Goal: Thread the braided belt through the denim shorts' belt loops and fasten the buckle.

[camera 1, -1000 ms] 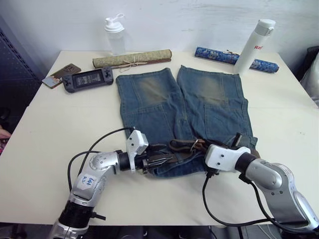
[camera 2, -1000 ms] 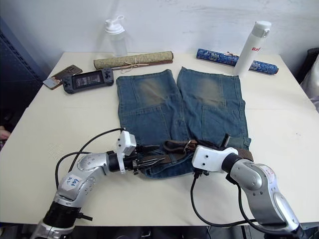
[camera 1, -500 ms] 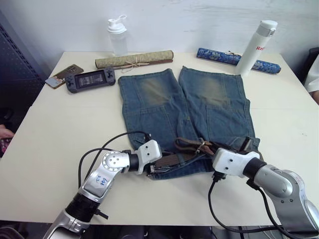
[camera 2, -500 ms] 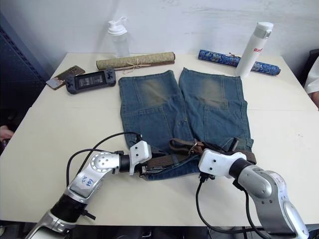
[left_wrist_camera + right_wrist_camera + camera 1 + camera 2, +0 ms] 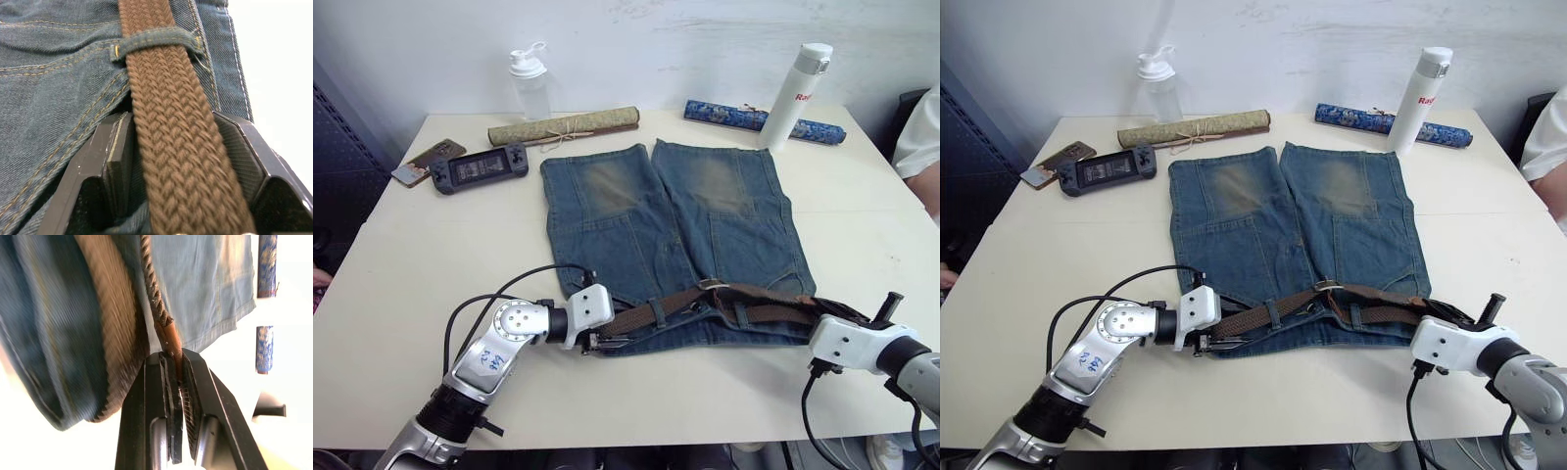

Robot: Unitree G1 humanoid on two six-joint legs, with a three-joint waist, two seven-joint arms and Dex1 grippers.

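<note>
I see the denim shorts point(image 5: 675, 230) lying flat on the counter point(image 5: 431, 255), waist toward me, with the braided belt point(image 5: 1263, 316) running along the waistband and under a belt loop point(image 5: 155, 43). My left gripper point(image 5: 178, 161) sits at the left end of the waist with its jaws apart, one on each side of the belt, not squeezing it. My right gripper point(image 5: 176, 382) is off the right side of the shorts and is pinched shut on the tan end of the belt. The buckle point(image 5: 710, 285) seems to lie near the middle of the waist, but it is small and I am not sure. If I pull more with the right gripper, the tan end could slip out of the thin pinch. The belt could also drag the shorts along the counter, because the left gripper is not holding anything down. A hard pull might bunch up the waistband and hide the next loop.
</note>
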